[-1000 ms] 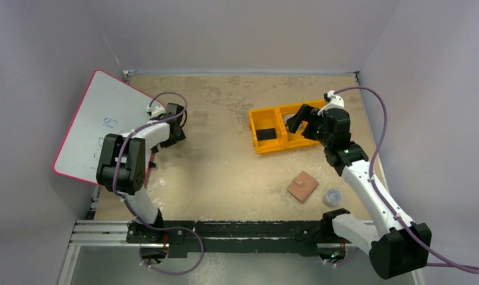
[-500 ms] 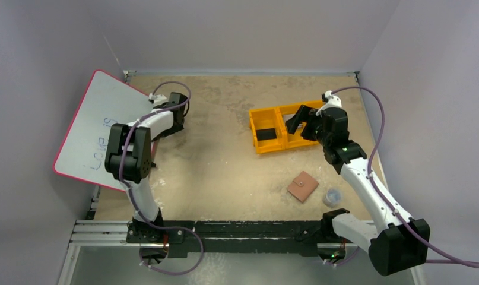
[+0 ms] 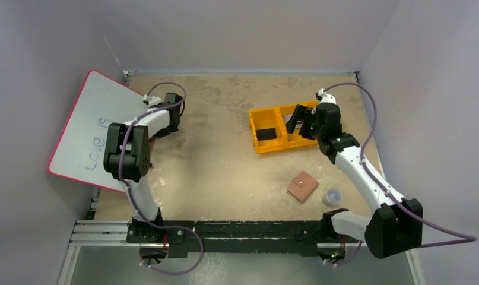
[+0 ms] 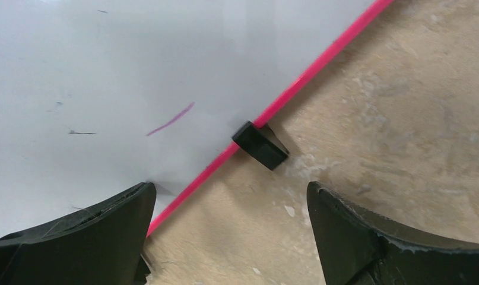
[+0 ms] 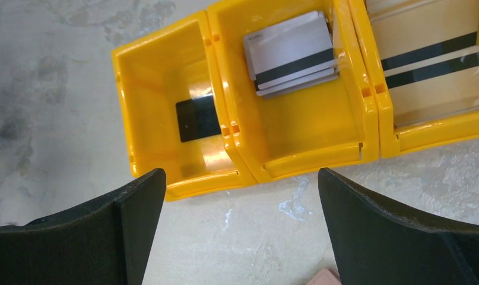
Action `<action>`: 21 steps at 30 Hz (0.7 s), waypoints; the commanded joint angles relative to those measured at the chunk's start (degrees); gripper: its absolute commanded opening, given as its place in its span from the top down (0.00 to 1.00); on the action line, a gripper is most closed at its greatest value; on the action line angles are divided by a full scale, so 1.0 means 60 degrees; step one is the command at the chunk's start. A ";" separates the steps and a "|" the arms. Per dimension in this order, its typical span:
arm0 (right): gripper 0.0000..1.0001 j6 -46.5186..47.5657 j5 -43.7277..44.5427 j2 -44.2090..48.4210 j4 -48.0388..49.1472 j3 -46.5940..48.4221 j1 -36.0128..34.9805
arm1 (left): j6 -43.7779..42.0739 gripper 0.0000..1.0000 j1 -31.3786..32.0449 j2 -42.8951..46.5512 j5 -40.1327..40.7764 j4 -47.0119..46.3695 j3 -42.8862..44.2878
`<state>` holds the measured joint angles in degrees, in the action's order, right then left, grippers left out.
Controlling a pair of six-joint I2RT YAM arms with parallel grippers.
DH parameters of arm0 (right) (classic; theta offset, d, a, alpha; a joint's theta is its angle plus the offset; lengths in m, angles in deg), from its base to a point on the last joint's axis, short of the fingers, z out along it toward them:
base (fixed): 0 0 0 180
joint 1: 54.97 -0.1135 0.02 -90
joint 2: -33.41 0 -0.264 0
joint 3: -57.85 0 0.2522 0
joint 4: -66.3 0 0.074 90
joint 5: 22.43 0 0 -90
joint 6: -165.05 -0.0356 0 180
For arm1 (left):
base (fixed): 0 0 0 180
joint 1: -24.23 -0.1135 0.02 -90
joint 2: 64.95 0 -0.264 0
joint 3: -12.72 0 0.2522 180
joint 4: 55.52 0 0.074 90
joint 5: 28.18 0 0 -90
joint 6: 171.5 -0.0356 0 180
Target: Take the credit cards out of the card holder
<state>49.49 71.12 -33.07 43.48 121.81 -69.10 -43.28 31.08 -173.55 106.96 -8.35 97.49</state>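
Note:
The card holder [image 3: 303, 186] is a tan-brown folded wallet lying shut on the table at the front right; one corner of it [image 5: 327, 278] shows at the bottom of the right wrist view. Grey credit cards with a black stripe [image 5: 290, 52] lie stacked in the middle compartment of the orange tray [image 3: 253, 122]. Whether any card sits inside the holder is hidden. My right gripper [image 3: 300, 126] [image 5: 241, 175] hovers open over the tray's near rim, nothing between its fingers. My left gripper [image 3: 173, 119] [image 4: 231, 190] is open at the far left, beside the whiteboard's pink edge.
A pink-rimmed whiteboard [image 3: 91, 127] with blue writing leans at the left, a black clip [image 4: 260, 145] on its edge. The tray's left compartment holds a black square [image 5: 197, 117]; its right compartment holds beige striped cards [image 5: 430, 65]. A small clear cup [image 3: 332, 196] stands right of the holder.
The left arm has shifted a little by the whiteboard, and the board has slid slightly left, with more writing now in view. The right gripper has come down a little over the tray.

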 commanded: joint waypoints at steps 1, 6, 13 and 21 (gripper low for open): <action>0.00 0.0261 0.0138 -0.0531 -0.0063 0.0685 0.0052 | -0.0263 0.02 0.0203 0.0697 -0.0971 -0.0421 -0.0005; 0.00 0.0840 -0.0649 -0.1695 0.0111 0.1340 0.0040 | -0.0514 0.01 0.2137 0.1719 -0.0684 -0.0318 0.0221; 0.00 0.1297 -0.1279 -0.3303 0.0134 0.2279 0.0044 | -0.0093 0.01 0.2593 0.3918 -0.2321 -0.0855 -0.0962; 0.03 0.1033 -0.2882 -0.4462 0.0590 0.2713 -0.0010 | -0.1025 0.00 0.2574 0.6313 -0.2479 -0.0343 -0.1544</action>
<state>55.24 60.50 -59.21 43.87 135.69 -69.10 -46.69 46.69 -141.77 91.84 -11.15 88.44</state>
